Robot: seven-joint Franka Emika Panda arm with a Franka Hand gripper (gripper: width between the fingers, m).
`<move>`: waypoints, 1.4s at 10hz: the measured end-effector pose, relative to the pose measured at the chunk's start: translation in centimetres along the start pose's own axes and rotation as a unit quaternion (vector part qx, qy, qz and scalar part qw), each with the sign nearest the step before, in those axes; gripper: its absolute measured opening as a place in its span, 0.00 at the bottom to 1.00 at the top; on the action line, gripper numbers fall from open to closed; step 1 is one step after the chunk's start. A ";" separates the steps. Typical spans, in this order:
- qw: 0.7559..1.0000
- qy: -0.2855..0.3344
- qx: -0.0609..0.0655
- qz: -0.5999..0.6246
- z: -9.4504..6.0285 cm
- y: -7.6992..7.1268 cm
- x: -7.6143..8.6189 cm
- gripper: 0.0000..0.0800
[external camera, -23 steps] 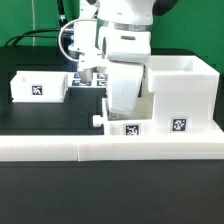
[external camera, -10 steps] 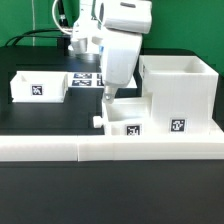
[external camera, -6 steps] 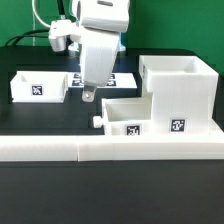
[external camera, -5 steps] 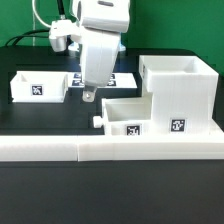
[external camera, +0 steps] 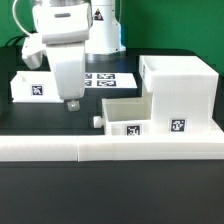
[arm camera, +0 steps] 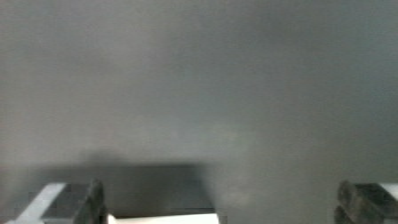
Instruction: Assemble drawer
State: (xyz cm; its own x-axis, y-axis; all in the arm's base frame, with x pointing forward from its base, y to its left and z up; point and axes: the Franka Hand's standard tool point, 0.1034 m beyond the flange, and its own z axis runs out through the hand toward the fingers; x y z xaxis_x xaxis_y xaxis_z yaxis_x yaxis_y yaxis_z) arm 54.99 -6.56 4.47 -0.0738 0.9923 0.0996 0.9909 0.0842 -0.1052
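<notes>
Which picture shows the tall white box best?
The exterior view: the tall white box stands in plain sight at that view's right, its tag showing. The wrist view shows none of it, only dark table, the open gripper and a white edge at the bottom.

No words — just coded tags [external camera: 179,126] on the drawer [external camera: 192,98].

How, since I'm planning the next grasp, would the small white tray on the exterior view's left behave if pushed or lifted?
The left tray looks thin-walled and hollow, so probably stiff but light. It sits low and flat on the table, so a push should slide it, not tip it. Its smooth walls might slip in the open gripper.
</notes>
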 end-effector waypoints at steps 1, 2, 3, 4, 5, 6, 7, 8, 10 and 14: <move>1.000 0.024 0.005 -0.008 0.5 0.0 -0.2 0.81; 0.999 0.035 0.008 -0.013 1.0 0.0 -0.2 0.81; 0.999 0.038 0.013 -0.023 1.9 0.1 0.6 0.81; 0.998 0.040 0.017 -0.036 2.6 0.3 1.6 0.81; 0.998 0.039 0.018 -0.035 2.6 0.2 1.4 0.81; 0.998 0.039 0.018 -0.034 2.7 0.2 1.3 0.81; 0.998 0.039 0.019 -0.035 2.7 0.2 1.3 0.81; 0.998 0.040 0.019 -0.036 2.8 0.2 1.6 0.81; 0.999 0.041 0.018 -0.027 3.1 0.3 3.0 0.81; 0.999 0.026 0.022 0.033 3.0 0.6 3.7 0.81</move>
State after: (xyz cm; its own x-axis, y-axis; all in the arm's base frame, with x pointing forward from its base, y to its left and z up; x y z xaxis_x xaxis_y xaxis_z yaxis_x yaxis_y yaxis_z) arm 54.98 -2.57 1.78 -0.0022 0.9898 0.1422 0.9874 0.0246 -0.1561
